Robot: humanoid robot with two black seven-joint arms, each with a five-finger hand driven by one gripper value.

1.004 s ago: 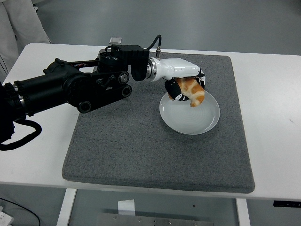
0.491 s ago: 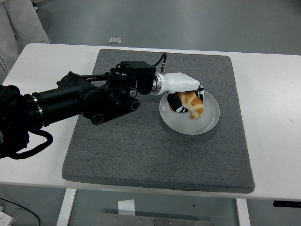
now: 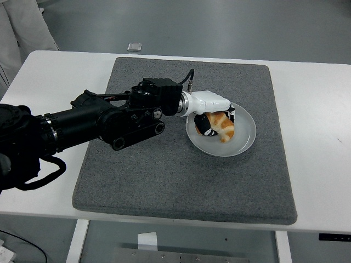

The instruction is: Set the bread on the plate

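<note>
A golden-brown piece of bread (image 3: 223, 125) lies low over the white plate (image 3: 245, 133), which sits on the grey mat right of centre. My left hand (image 3: 215, 116), white with black fingers, is curled around the bread from above and from the left. The bread's lower end touches or nearly touches the plate's surface; I cannot tell which. The black left arm reaches in from the left edge across the mat. The right arm does not show.
The grey mat (image 3: 164, 181) covers most of the white table (image 3: 318, 137). A small grey object (image 3: 134, 46) lies on the floor beyond the mat's far left corner. A person's light clothing (image 3: 22, 27) shows at the top left.
My left hand has come down and slightly toward me with the bread, from above the plate's far rim to low inside the plate. The arm has shifted nearer and lower.
</note>
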